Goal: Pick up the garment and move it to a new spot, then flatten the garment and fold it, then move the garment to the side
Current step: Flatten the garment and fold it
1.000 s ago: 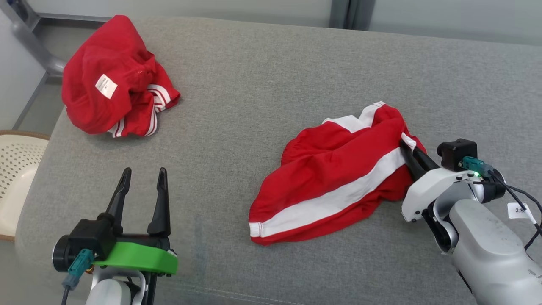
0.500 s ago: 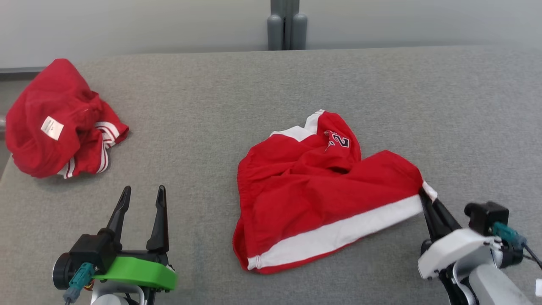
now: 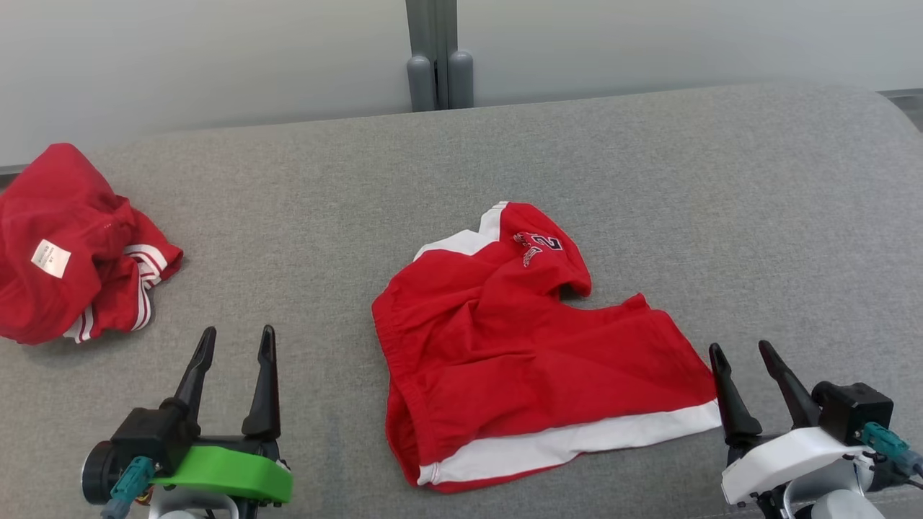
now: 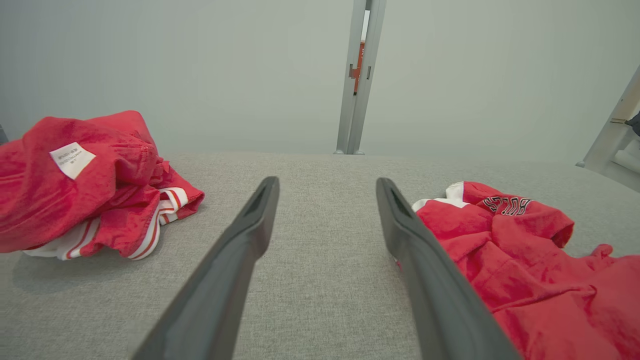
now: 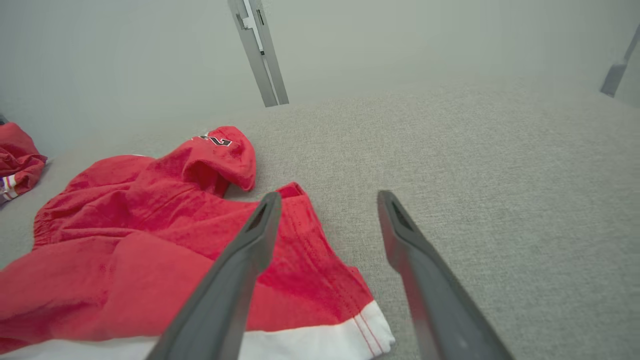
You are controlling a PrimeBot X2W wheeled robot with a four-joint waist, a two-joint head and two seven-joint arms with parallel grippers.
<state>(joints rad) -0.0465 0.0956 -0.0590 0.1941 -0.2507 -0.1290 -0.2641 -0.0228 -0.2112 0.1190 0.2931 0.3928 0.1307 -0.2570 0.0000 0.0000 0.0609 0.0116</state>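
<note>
The garment [image 3: 533, 346], red shorts with a white side stripe and dark lettering, lies partly spread on the grey cushioned surface [image 3: 685, 187] at centre. My right gripper [image 3: 739, 348] stands open just beyond the garment's right corner, with nothing between its fingers. In the right wrist view the garment [image 5: 150, 240] lies under and left of the left finger, with the right gripper [image 5: 329, 195] open over bare fabric. My left gripper [image 3: 238, 331] is open at the lower left, apart from the garment. In the left wrist view, the left gripper [image 4: 326, 181] has the garment [image 4: 525, 255] to its right.
A second red garment [image 3: 65, 245] with a white label lies crumpled at the far left, and it lies left of the fingers as the second red garment [image 4: 75, 185] in the left wrist view. A grey post [image 3: 436, 65] stands behind the surface against a pale wall.
My right gripper has opened and let go of the garment's corner, which now lies on the surface. The garment was drawn out flatter. The head camera has turned, shifting the whole picture.
</note>
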